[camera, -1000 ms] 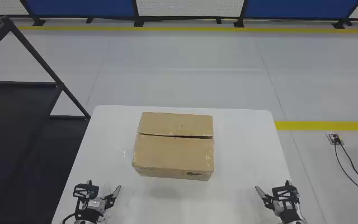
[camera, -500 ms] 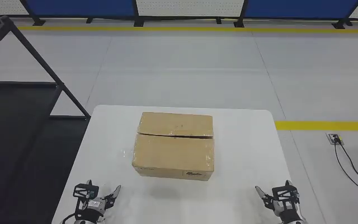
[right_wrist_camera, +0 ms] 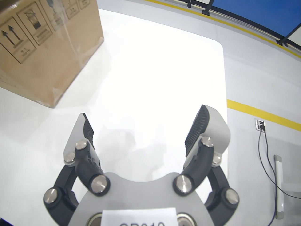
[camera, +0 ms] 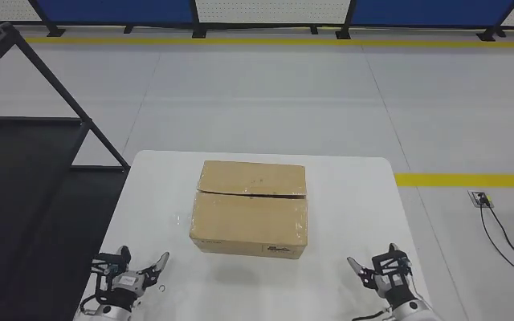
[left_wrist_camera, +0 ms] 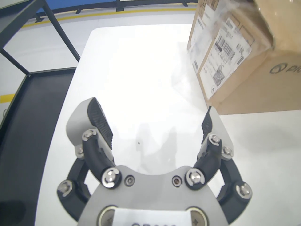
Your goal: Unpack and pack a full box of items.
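opening step, we judge: the closed cardboard box [camera: 250, 209] sits mid-frame on the white table [camera: 353, 201]. our left gripper [left_wrist_camera: 151, 109] and right gripper [right_wrist_camera: 144, 112] hang spread wide and empty in the lower corners; next they must reach its top flaps.

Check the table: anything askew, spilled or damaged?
Only the box: its two top flaps meet along a slightly crooked seam, so they may not sit flush. Nothing spilled or crushed on the table.
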